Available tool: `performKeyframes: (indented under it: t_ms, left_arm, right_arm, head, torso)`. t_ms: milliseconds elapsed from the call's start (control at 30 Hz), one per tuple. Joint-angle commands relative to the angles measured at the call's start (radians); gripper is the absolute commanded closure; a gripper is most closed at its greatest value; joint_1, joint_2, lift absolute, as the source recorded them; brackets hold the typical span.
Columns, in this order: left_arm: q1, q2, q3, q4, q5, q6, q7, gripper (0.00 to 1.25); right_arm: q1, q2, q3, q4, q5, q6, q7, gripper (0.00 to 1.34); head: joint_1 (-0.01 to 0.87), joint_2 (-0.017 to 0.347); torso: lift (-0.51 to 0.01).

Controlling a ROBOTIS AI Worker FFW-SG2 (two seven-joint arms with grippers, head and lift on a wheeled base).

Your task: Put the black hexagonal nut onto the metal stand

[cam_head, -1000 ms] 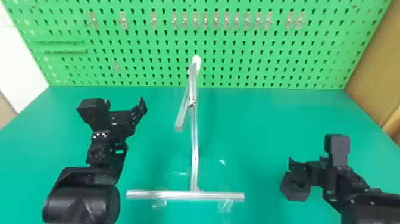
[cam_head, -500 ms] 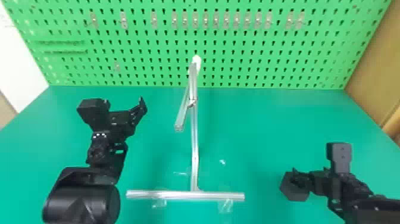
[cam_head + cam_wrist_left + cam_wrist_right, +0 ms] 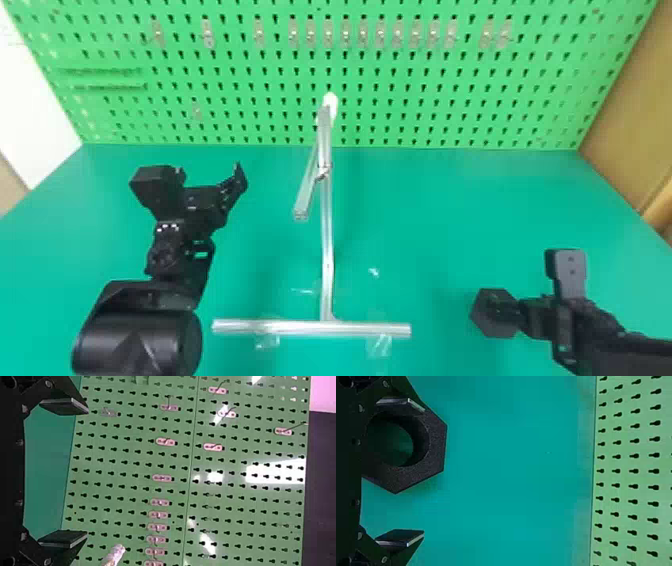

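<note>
Jaws spread wide and empty, the right gripper [image 3: 512,309] hangs over the black hexagonal nut [image 3: 437,445], partly hidden on the green tabletop [image 3: 450,210], right of the metal stand [image 3: 326,250]; opposite, the left gripper [image 3: 231,189] is likewise agape and empty, its arm [image 3: 137,345] cropped at bottom

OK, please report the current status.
Left gripper open, left of metal stand. Right gripper open, black hexagonal nut beneath, ungripped. Tape by stand's foot, probably no obstacle.

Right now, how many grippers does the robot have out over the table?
2. The left gripper is to the left of the metal stand. The right gripper is to its right, at the black hexagonal nut.
</note>
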Motion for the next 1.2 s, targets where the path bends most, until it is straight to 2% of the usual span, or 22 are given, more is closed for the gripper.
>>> performKeyframes:
  t_ms: [0, 333, 667, 733, 900, 1167]
  left_arm:
    - [0.000, 0.000, 0.000, 0.000, 0.000, 0.000, 0.000, 0.18]
    - [0.000, 0.000, 0.000, 0.000, 0.000, -0.002, 0.000, 0.18]
    - [0.000, 0.000, -0.002, 0.000, 0.000, -0.002, 0.000, 0.18]
    - [0.000, 0.000, 0.000, 0.000, 0.000, -0.002, 0.000, 0.18]
    - [0.002, 0.000, 0.000, 0.000, 0.000, -0.003, 0.000, 0.18]
    - [0.002, 0.000, 0.001, 0.000, 0.000, -0.003, 0.000, 0.18]
  right_arm:
    - [-0.008, -0.002, -0.003, 0.020, 0.010, 0.002, 0.001, 0.20]
    - [-0.021, -0.003, -0.009, 0.063, 0.013, -0.015, 0.009, 0.21]
    - [-0.031, -0.002, -0.011, 0.089, 0.026, -0.026, 0.015, 0.29]
    - [-0.031, -0.002, -0.009, 0.089, 0.027, -0.024, 0.015, 0.35]
    - [-0.034, -0.002, -0.006, 0.089, 0.030, -0.004, 0.017, 0.65]
    - [-0.040, -0.005, 0.005, 0.084, 0.056, 0.031, 0.033, 0.96]
  head:
    - [0.693, 0.081]
    - [0.693, 0.081]
    - [0.693, 0.081]
    - [0.693, 0.081]
    - [0.693, 0.081]
    - [0.693, 0.081]
  torso:
    - [-0.001]
    - [-0.001]
    - [-0.001]
    - [-0.001]
    - [-0.001]
    - [-0.001]
